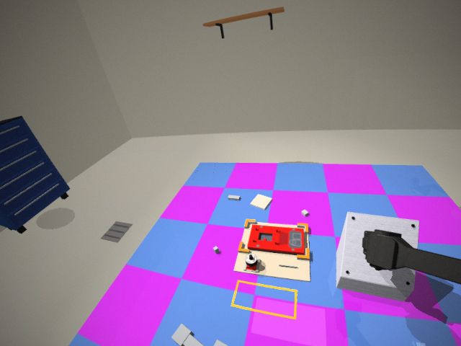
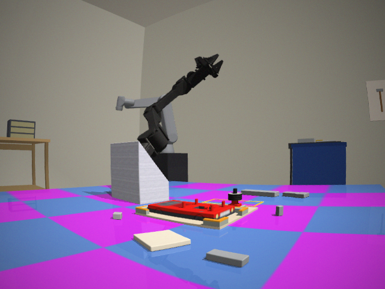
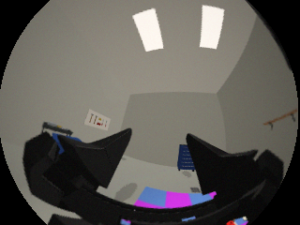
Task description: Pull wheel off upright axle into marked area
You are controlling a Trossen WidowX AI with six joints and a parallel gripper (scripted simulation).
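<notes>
The wheel (image 1: 251, 262) (image 2: 234, 196), with a black tyre and a pale upper face in the top view, sits around the upright black axle (image 2: 234, 190) on a small red stand (image 1: 251, 268) at the cream board's near-left corner. The axle's tip shows above the wheel. The marked area, a yellow outline (image 1: 296, 303) (image 2: 259, 203), lies on the table in front of the board in the top view, with nothing in it. My gripper (image 2: 220, 58) (image 3: 159, 134) is open and empty, high above the table and far from the wheel, pointing up and outward; it is outside the top view.
A red car base (image 1: 254, 241) (image 2: 189, 209) lies between orange-topped corner blocks on the cream board (image 1: 275, 273). A thin rod (image 1: 288, 266) lies on it. Near it are a cream tile (image 1: 261, 201) (image 2: 161, 239) and small grey blocks (image 1: 216, 249) (image 2: 279, 210). My arm's pale pedestal (image 1: 357, 231) (image 2: 124, 171) stands beside the board.
</notes>
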